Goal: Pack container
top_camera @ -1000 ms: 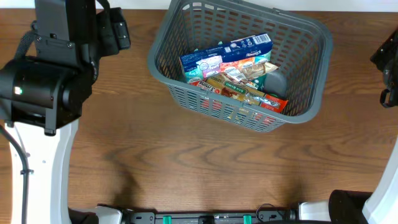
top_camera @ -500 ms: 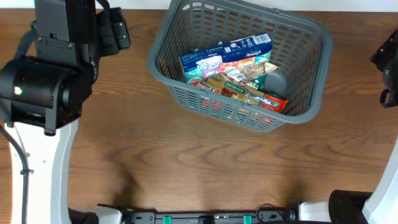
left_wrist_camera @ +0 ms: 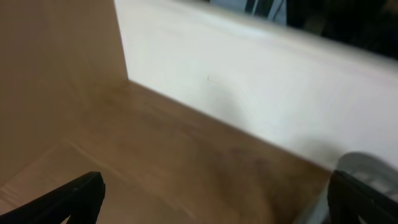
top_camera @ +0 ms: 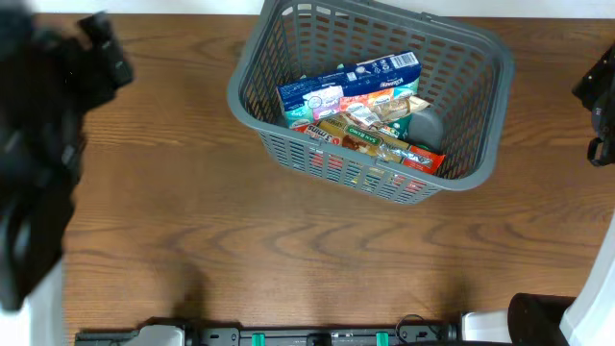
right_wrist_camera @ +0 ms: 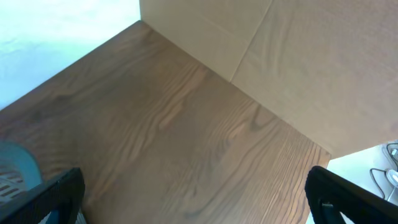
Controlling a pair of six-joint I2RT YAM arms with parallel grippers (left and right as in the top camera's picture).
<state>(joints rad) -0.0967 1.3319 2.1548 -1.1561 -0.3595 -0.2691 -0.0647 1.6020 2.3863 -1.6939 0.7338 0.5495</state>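
1. Overhead:
   - Plainly, one container (top_camera: 365, 175) stands on the worktop (top_camera: 288, 250), towards the far edge and right of centre.
   - Inside lies one long blue-and-white packet (top_camera: 351, 81) above a heap of smaller packets (top_camera: 370, 135), at least four. They overlap too much for a firm count.
   - No loose packet shows on the worktop, so the packing looks nearly finished.
   - The heap leans on the near wall, so a bump could tip the red-ended bar over the rim.
   - There are two arms. The left arm (top_camera: 38, 144) is a blur at the left edge and the right arm (top_camera: 598, 96) sits at the right edge, both well apart from the container. A careless sweep inward could shove it.

2. Left wrist: the left gripper (left_wrist_camera: 217, 205) gapes wide and holds nothing, with worktop, a white wall and the container's edge in view between its two dark tips.

3. Right wrist:
   - The right gripper (right_wrist_camera: 199, 199) is likewise spread fully and empty.
   - A grey slotted corner at the lower left is probably the container, just beside one tip. Closing in from here risks clipping that wall.
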